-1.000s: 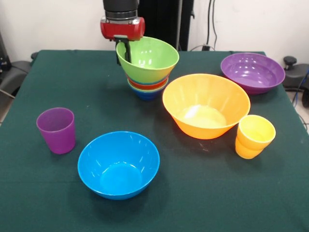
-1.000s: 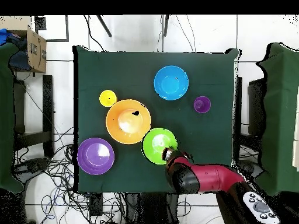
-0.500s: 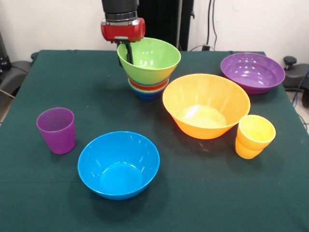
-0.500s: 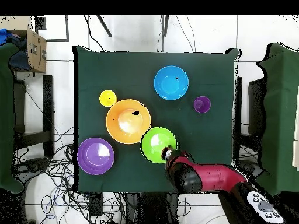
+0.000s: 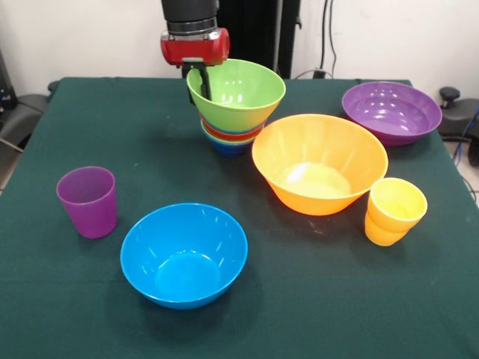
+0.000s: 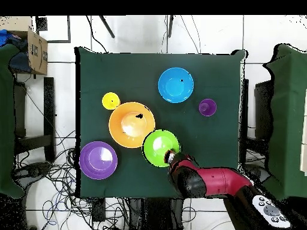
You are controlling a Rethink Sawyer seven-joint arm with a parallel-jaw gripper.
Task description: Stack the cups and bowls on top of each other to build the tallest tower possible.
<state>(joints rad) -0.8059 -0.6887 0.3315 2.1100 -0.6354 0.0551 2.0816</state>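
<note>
My gripper [image 5: 199, 81] is shut on the left rim of the large green bowl [image 5: 239, 91], one finger inside and one outside. The bowl sits tilted on the tower [image 5: 228, 138] of nested small bowls, where red-orange and blue rims show. From overhead the green bowl [image 6: 160, 147] hides the pile, with the gripper [image 6: 171, 159] at its edge. The large orange bowl [image 5: 319, 163], large blue bowl [image 5: 184, 254] and wide purple bowl [image 5: 391, 111] stand apart on the cloth. The purple cup [image 5: 88, 201] is at the left and the yellow cup [image 5: 394, 211] at the right.
The table has a dark green cloth [image 5: 112, 120]. The orange bowl's rim lies close to the tower's right side. From overhead, a cardboard box [image 6: 36, 51] and cables lie on the floor beyond the table.
My gripper and the green bowl have shifted a little to the right in the front view, towards the orange bowl. Nothing else moved.
</note>
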